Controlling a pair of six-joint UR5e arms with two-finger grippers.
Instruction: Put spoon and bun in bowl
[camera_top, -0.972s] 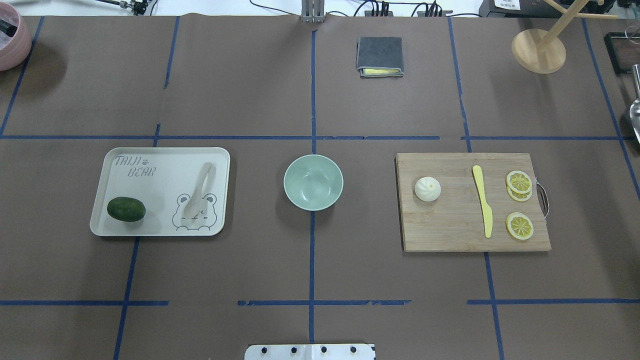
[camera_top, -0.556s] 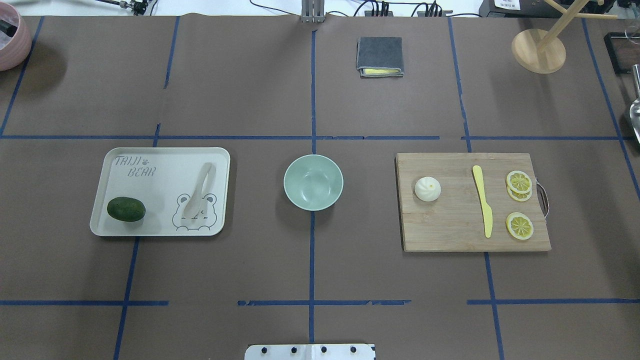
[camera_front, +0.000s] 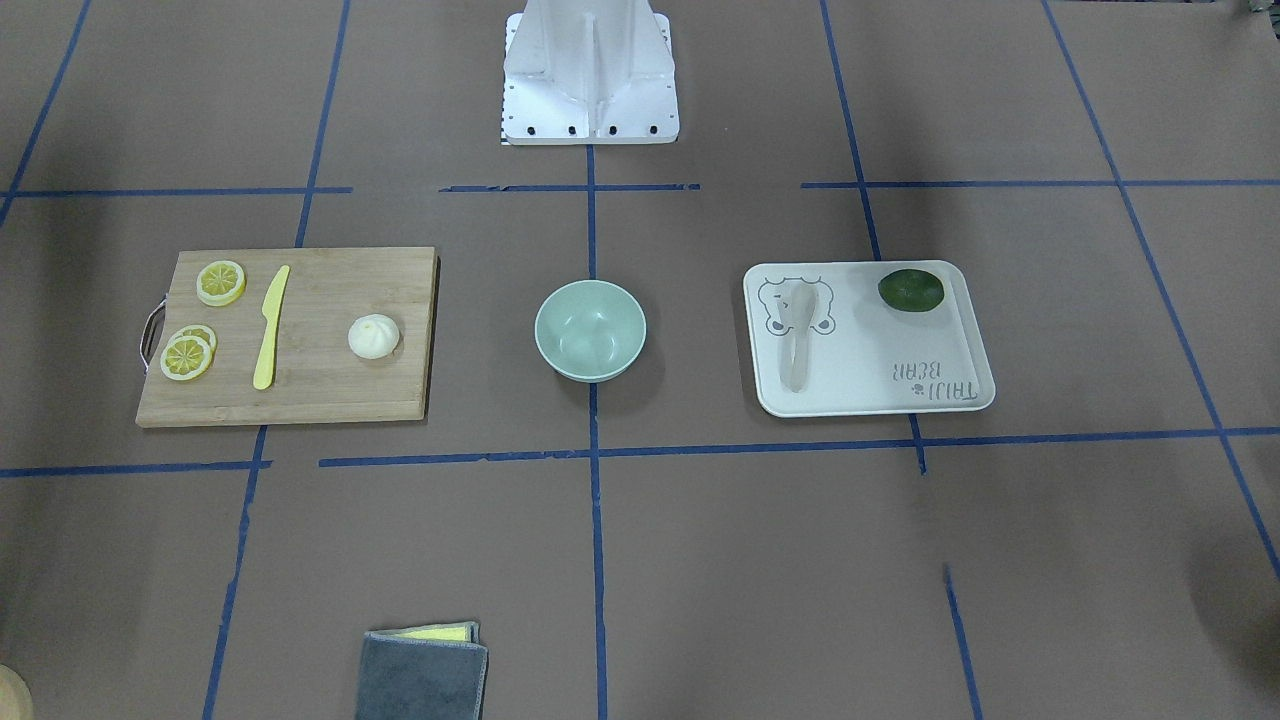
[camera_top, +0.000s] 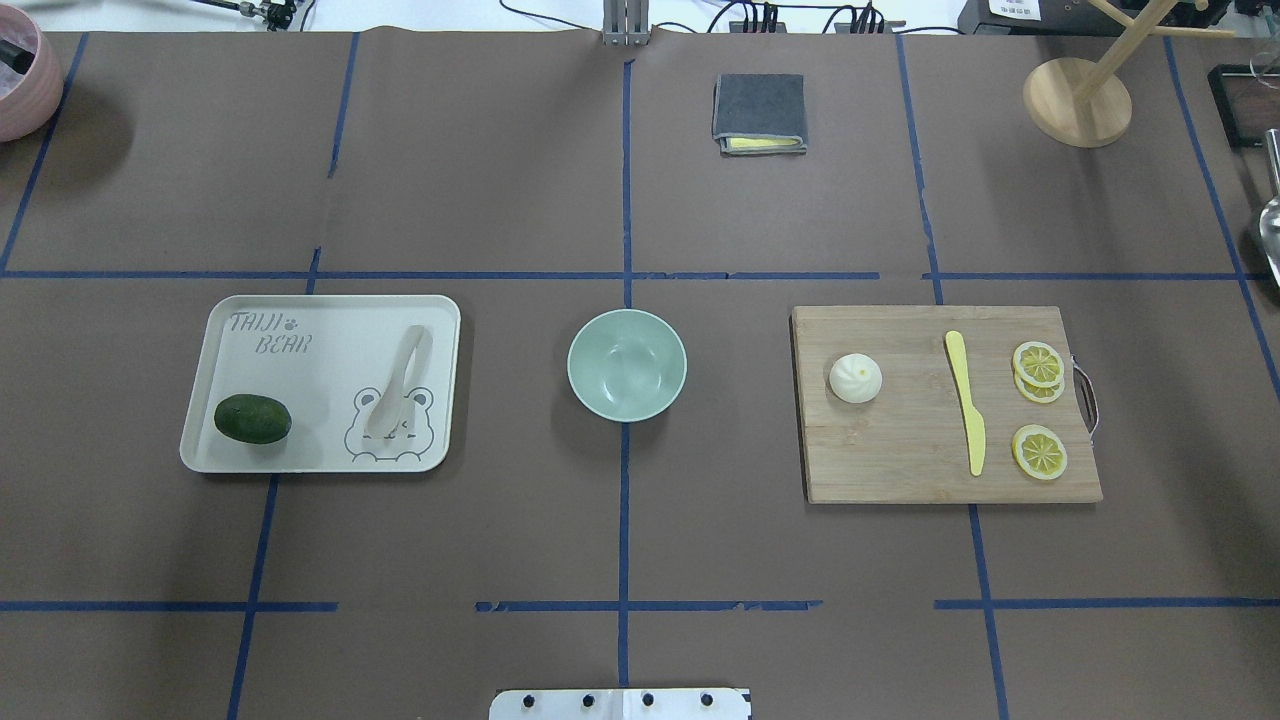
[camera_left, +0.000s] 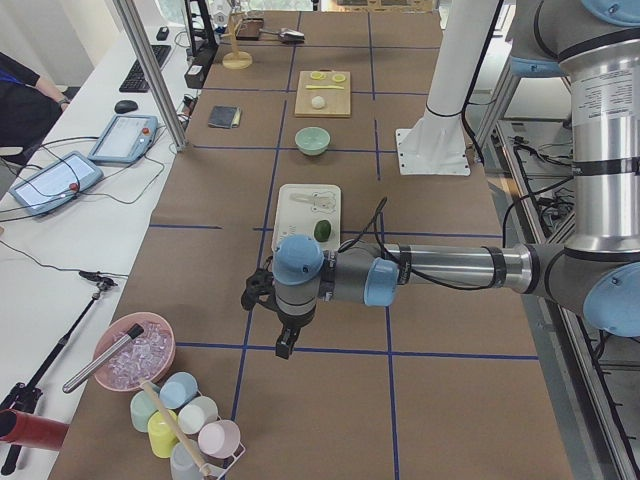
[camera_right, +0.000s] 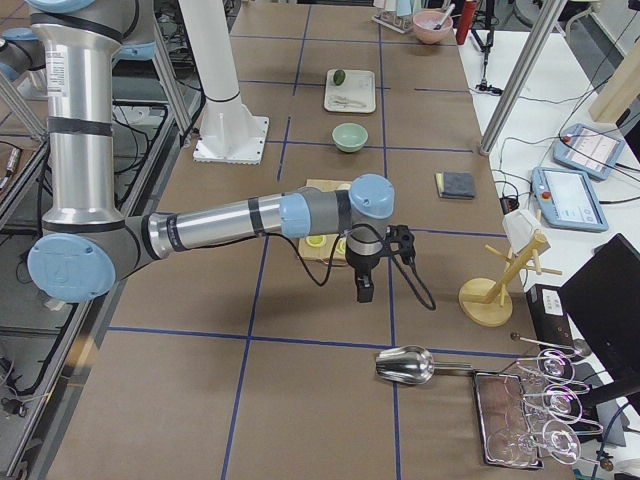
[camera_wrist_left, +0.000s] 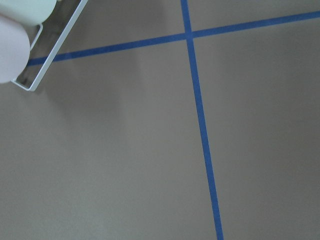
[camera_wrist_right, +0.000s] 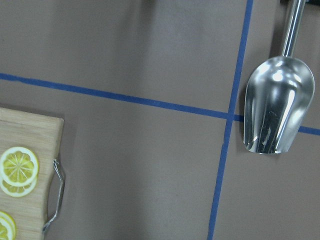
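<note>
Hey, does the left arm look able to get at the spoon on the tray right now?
Probably yes. The spoon lies uncovered on the tray, apart from the green fruit, with nothing over it. The left gripper hangs beyond the tray's end, nothing between them.

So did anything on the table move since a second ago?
No, nothing visibly changed. The spoon still lies on the tray, the bun still sits on the board, and the bowl between them is still empty.
</note>
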